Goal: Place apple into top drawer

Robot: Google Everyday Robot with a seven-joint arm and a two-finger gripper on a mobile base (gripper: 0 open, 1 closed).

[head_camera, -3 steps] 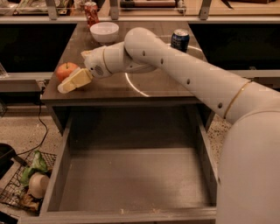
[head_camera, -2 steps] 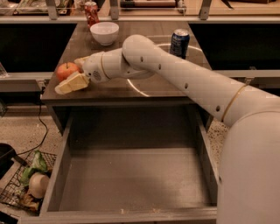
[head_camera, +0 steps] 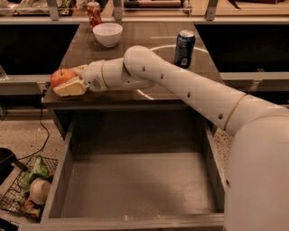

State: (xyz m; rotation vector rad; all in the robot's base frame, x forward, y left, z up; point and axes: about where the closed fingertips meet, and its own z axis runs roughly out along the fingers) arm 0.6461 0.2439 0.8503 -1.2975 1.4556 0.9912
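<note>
Here's the apple [head_camera: 61, 76], round, glossy, orange-red, sitting at the 9 o'clock edge of the dark wood-grain counter [head_camera: 90, 49], right by the corner. The gripper [head_camera: 65, 81] is on it, its pale yellow, wedge-shaped tips against the fruit's 3 and 5 o'clock sides. Whether it has a firm hold or is only loosely set there, I cannot tell. The apple rests on the countertop, not in the drawer.

The arm [head_camera: 180, 85] is a smooth, matte white tube dotted with small dark holes. It sweeps in from 4 o'clock and crosses the front of the counter.

Below, at 6 o'clock, the top drawer [head_camera: 135, 185] stands pulled wide open. It is a deep grey-brown box with a flat, dull bottom and thick side walls, and nothing lies in the part on show.

Up at 11 o'clock on the counter there's a white bowl [head_camera: 107, 34], smooth and rounded, with a red can [head_camera: 94, 13] just behind it. At 1 o'clock stands a blue can [head_camera: 184, 48], upright and well clear of the apple.

Down at 8 o'clock on the speckled floor [head_camera: 22, 131] sits a wire basket [head_camera: 13, 203] holding green and pale items, and a black cable [head_camera: 43, 131] trails beside the cabinet. Between the apple and the drawer there is only the counter's front lip.
</note>
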